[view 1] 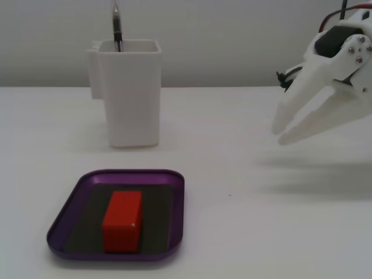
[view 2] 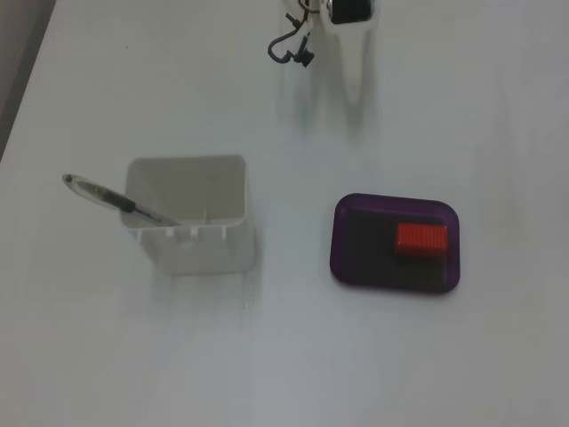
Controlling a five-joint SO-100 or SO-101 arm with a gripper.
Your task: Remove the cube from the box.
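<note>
Small bright red rigid cube [view 1: 122, 220] lies inside the shallow purple metallic box [view 1: 174, 215]; likely light, slightly slick. Grip its long sides. Your white gripper [view 1: 281, 132], jaws shut and empty, hangs well apart.

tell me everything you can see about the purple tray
The purple tray is shallow and rectangular with rounded corners, a low rim that looks like glossy metal, and a dark grey floor. It lies flat on the white table, in front of the tall white container in a fixed view and apart from it. A red block lies on its floor, nearer one end in the top-down fixed view. The gripper hangs off to the side, touching neither.
</note>
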